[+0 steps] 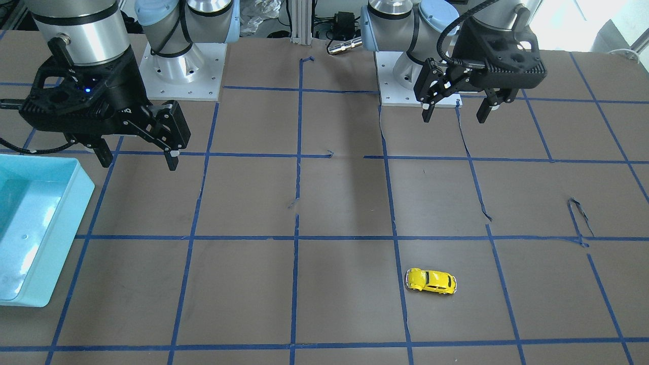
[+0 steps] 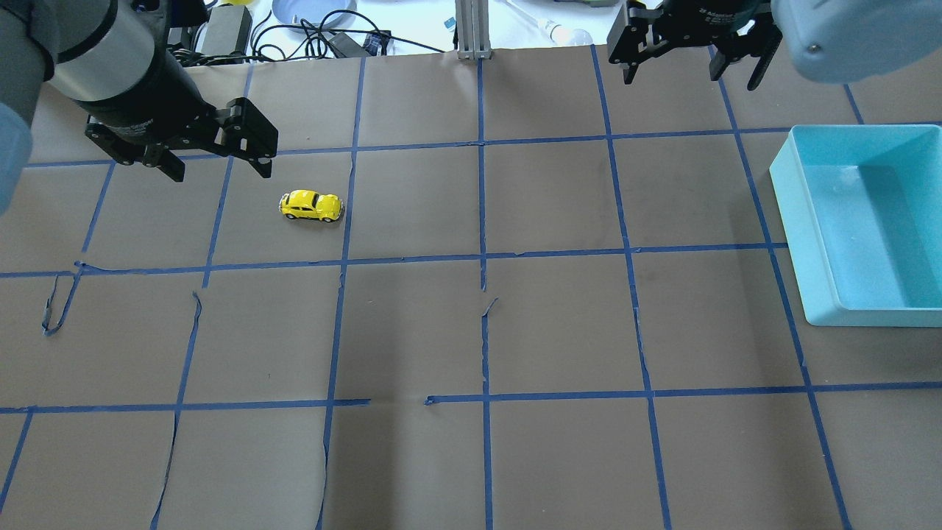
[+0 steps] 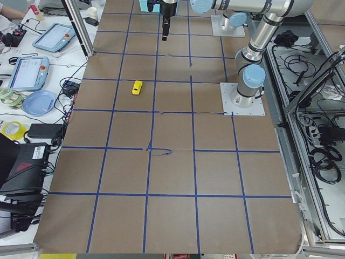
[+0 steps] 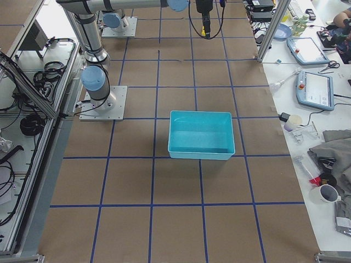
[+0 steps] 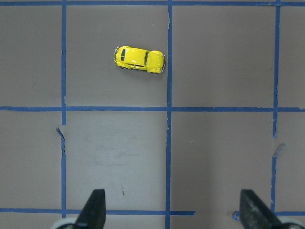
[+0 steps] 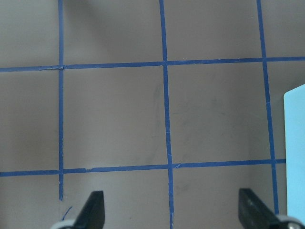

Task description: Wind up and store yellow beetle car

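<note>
The yellow beetle car (image 2: 311, 206) stands on its wheels on the brown paper, on my left side of the table. It also shows in the front view (image 1: 431, 281), the left side view (image 3: 137, 87) and the left wrist view (image 5: 139, 59). My left gripper (image 2: 218, 169) hangs open and empty above the table, back and to the left of the car, apart from it (image 1: 454, 119) (image 5: 174, 212). My right gripper (image 2: 692, 77) is open and empty, raised on the far right side (image 1: 139, 162) (image 6: 172, 212).
A light blue plastic bin (image 2: 795, 221) with nothing visible in it stands at the table's right edge, also in the front view (image 1: 76, 213) and the right side view (image 4: 200, 114). Blue tape lines grid the brown paper. Cables and devices lie beyond the far table edge.
</note>
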